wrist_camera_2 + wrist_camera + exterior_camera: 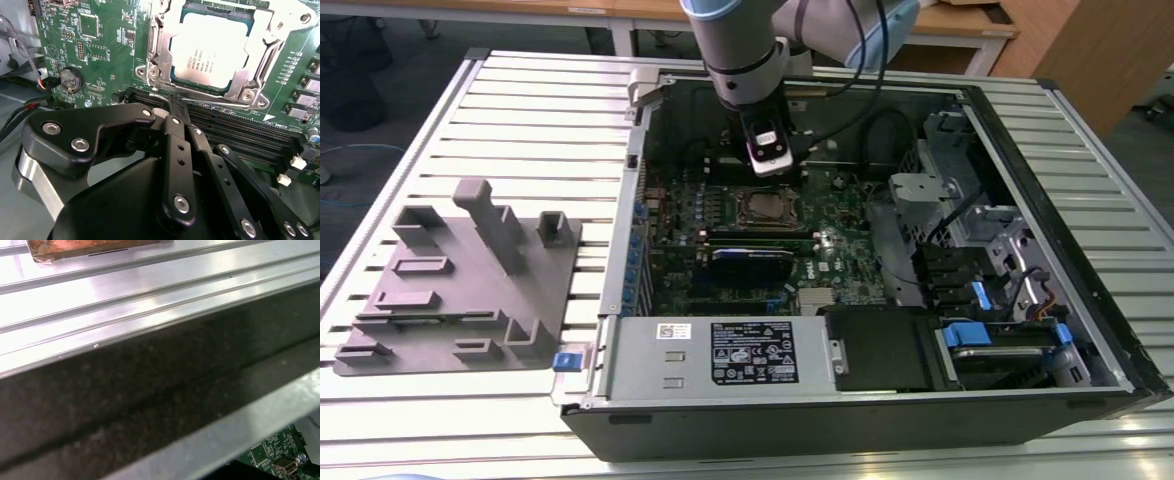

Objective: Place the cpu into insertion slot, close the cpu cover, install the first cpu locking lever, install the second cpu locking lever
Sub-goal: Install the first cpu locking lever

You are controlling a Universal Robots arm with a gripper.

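Cpu (209, 50) sits under its cover (260, 57), just beyond the closed pincer (176, 107).

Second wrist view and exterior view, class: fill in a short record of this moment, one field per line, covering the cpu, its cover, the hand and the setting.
cpu: seated in the insertion slot, silvery top facing up
cpu cover: lying flat over the chip's edges, framing it
hand: fingers together, tips beside a thin silver lever along the cover's edge, holding nothing
memory slots: long, black, next to the socket
setting: open computer case on a slatted metal table
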